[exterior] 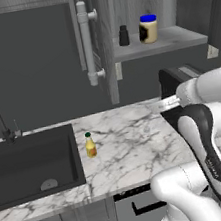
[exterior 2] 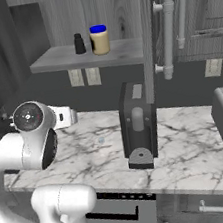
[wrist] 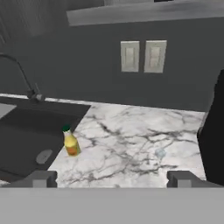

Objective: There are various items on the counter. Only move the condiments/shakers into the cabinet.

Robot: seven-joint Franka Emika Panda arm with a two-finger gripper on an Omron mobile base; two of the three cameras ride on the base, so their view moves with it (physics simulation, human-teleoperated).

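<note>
On the cabinet [exterior: 107, 42] shelf the blue-lidded jar [exterior: 148, 29] and black shaker [exterior: 123, 36] stand side by side. The yellow bottle [exterior: 90, 145] stands upright on the bench [exterior: 133, 144], just beside the sink's [exterior: 30, 163] right edge. The pincer [wrist: 112, 178], spread wide and empty, looks down on it; the bottle lies ahead toward its left finger.

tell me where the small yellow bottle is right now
The small yellow bottle stands upright on the marble counter, just right of the dark sink; the hand view shows it at lower left, beside the sink's edge.
</note>
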